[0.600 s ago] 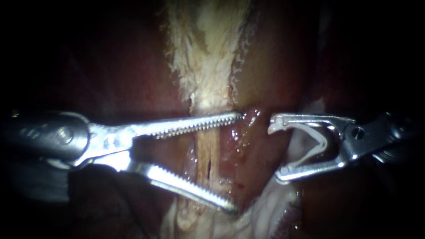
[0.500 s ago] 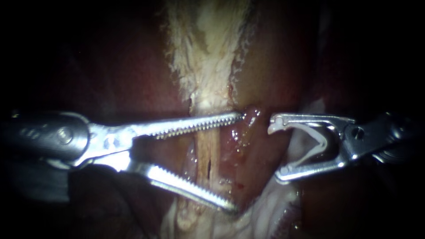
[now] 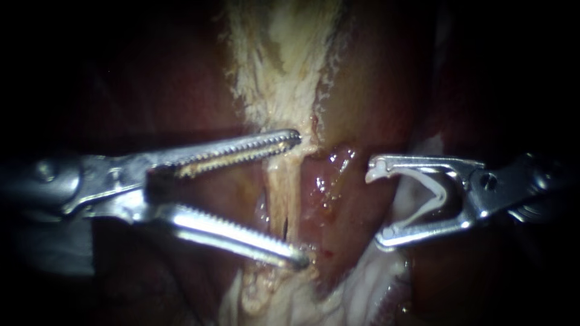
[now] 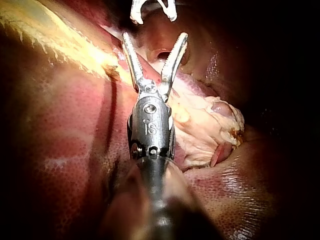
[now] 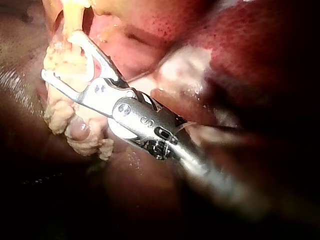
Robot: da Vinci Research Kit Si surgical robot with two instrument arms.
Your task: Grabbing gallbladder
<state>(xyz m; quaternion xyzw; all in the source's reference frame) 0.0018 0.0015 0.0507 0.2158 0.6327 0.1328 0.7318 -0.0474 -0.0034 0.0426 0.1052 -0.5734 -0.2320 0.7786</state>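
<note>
Liver (image 3: 175,84), dark red, fills the left part of the endoscope view. Over it comes the left instrument (image 3: 300,199), with its shaft entering from the left edge. Its two toothed jaws stand wide apart and hold nothing. The tip of the upper jaw lies on a pale, frayed strip of tissue (image 3: 278,66) that runs down the middle. The lower jaw crosses the same strip lower down, and its tip reaches the right edge of the strip. Just right of the strip, ahead of the open jaws, lies other tissue (image 3: 329,187), pink and wet with small shining spots. The gallbladder, the wider upper part of the strip, is not yet gripped. In the left wrist view this pink tissue shows in the gap between the jaws. Further right, near the pink tissue but apart from it, is the right instrument (image 3: 377,206). Its jaws also stand wide apart, and a white clip (image 3: 440,192) sits between them, touching both along their inner sides.
</note>
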